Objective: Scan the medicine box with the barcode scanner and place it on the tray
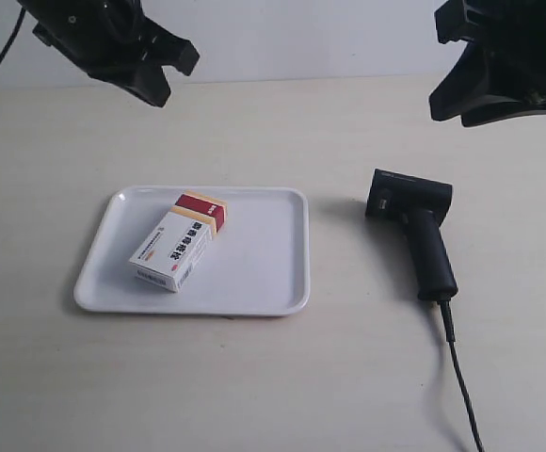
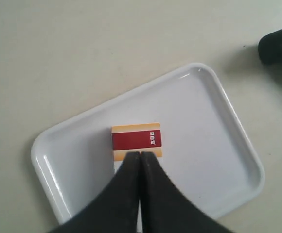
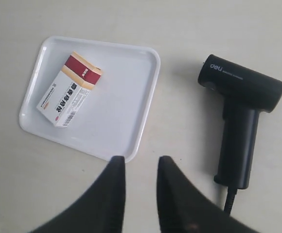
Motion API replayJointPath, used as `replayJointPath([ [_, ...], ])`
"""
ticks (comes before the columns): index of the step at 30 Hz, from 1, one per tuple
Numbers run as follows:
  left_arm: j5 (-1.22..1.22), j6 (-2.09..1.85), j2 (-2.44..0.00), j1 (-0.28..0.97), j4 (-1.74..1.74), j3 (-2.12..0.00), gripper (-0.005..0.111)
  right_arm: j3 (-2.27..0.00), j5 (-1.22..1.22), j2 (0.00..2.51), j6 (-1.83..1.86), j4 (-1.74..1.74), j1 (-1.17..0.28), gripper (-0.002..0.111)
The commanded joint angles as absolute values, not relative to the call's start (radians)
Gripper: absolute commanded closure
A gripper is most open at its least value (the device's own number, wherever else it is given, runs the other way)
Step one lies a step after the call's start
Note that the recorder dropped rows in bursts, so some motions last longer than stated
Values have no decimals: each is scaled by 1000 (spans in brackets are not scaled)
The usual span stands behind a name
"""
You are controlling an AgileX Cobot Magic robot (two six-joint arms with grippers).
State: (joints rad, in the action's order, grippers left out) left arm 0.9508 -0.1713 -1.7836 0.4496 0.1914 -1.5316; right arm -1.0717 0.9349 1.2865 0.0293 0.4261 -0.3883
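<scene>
The medicine box [image 1: 179, 242] lay in the tray [image 1: 264, 282], long axis running 1 to 7 o'clock, directly below the left gripper [image 2: 140, 155] with fingers pressed together, while the right gripper [image 3: 140, 167], fingers spread, hovered nearer the barcode scanner [image 1: 414, 231].

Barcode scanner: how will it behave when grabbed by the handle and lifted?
The barcode scanner looks rigid, so it likely won't flex. Its boxy head overhangs the handle, so it may tip head-down in a loose grip. The thin cable trails off and will probably drag.
</scene>
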Motion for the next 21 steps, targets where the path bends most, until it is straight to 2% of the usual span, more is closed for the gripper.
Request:
replayJointPath([
  [1, 965, -178, -1718, 448, 237, -1536, 105, -1067, 908, 1281, 70, 419, -384, 104],
  [2, 965, -188, -1698, 448, 261, -1529, 105, -1060, 898, 1276, 80, 421, -384, 108],
  [13, 780, -253, -1320, 448, 414, -1283, 105, -868, 681, 1033, 105, 378, -384, 108],
  [21, 684, -253, -988, 448, 426, -1073, 105, -845, 603, 815, 105, 320, -384, 108],
])
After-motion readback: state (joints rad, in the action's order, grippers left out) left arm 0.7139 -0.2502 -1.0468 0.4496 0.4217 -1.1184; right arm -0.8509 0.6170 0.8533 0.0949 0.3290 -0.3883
